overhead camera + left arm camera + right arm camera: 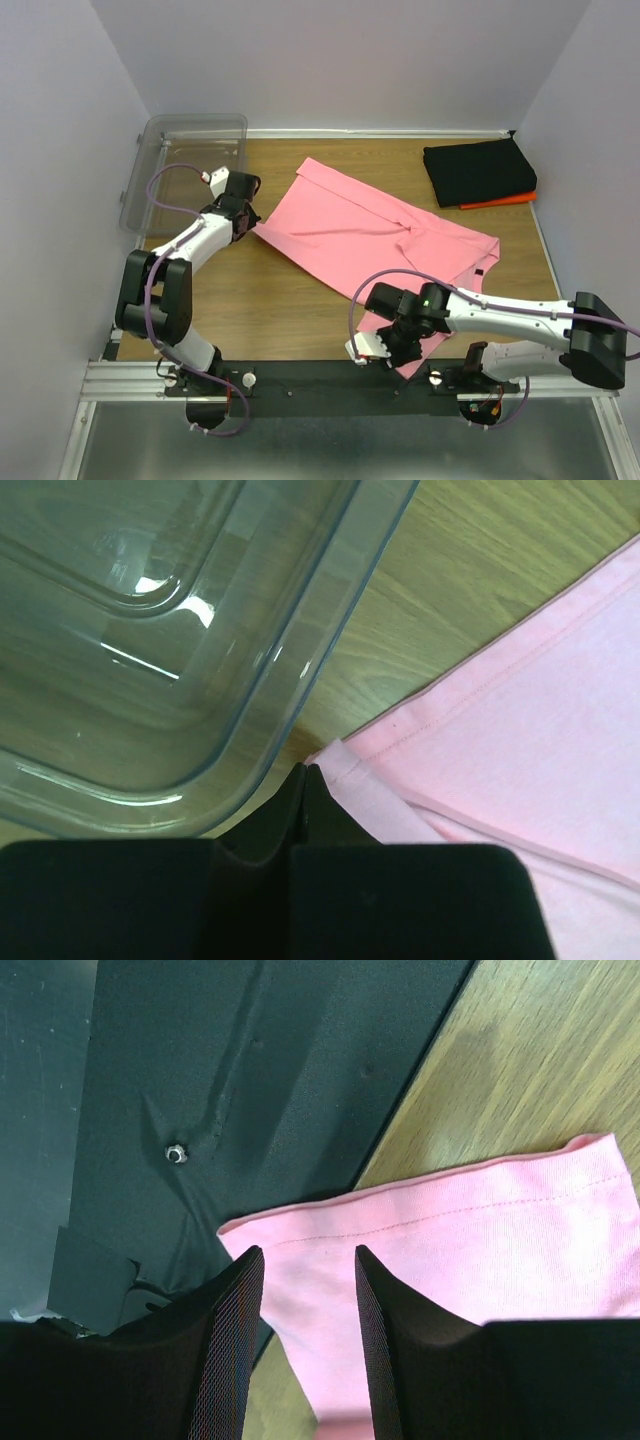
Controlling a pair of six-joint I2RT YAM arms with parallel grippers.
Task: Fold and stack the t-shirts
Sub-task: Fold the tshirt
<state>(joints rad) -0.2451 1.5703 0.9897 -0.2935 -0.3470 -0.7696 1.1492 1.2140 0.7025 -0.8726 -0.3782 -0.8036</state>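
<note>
Top view. The pink t-shirt [370, 230] lies on the desk [280, 310], long axis slanting from far left to near right. The left hand [248, 218] is at its left corner, the right hand [378, 348] at its near corner. The folded black t-shirt [478, 170] sits on the orange t-shirt [500, 200], far right.

Left wrist. The left hand [305, 785] is clenched, apparently pinching the hem corner, with the bin [150, 630] just beside it.

Right wrist. The right hand [306, 1258] is released, its fingers [240, 1330] straddling the hem.
</note>
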